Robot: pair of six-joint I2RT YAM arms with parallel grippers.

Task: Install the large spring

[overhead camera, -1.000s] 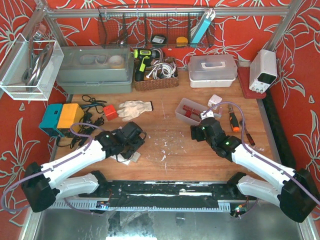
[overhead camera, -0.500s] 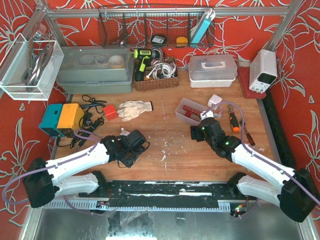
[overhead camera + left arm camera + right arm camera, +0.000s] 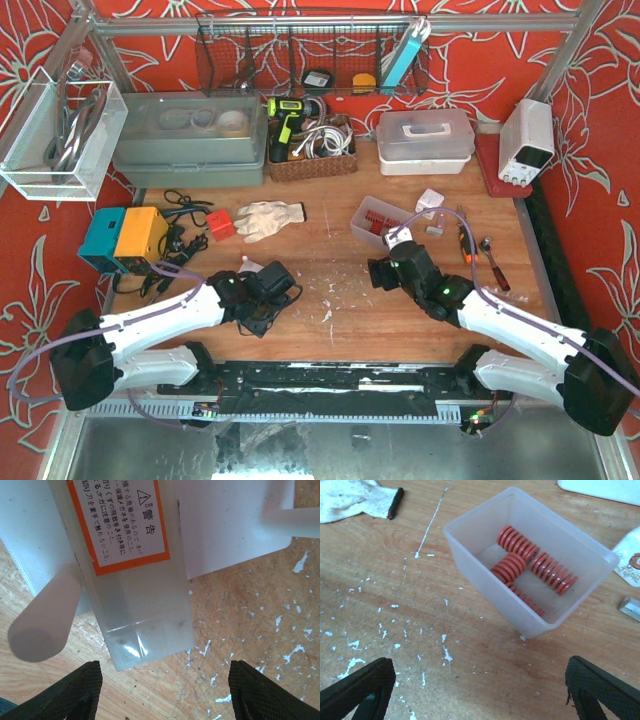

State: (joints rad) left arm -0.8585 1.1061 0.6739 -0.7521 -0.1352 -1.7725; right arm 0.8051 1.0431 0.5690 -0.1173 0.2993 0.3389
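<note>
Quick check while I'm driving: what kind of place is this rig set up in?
Most likely a workshop bench turned into a robot cell. It has a paint-flecked wooden table, a cordless drill at the back, what looks like a bench power supply on the right, and a bin of red springs.

— What sits on the table (image 3: 335, 325)?
— I log a wood top, white-flecked. Back row: grey tote (image 3: 190, 150), basket (image 3: 312, 168), white box (image 3: 425, 140), power supply (image 3: 527, 140).
— Left side?
— Teal-orange box (image 3: 122, 238), cables (image 3: 185, 205), red block (image 3: 221, 224), glove (image 3: 268, 217).
— Middle?
— Clear bin (image 3: 475, 555) right of centre, screwdriver (image 3: 465, 240) beyond it; labelled white part (image 3: 140, 555) left.
</note>
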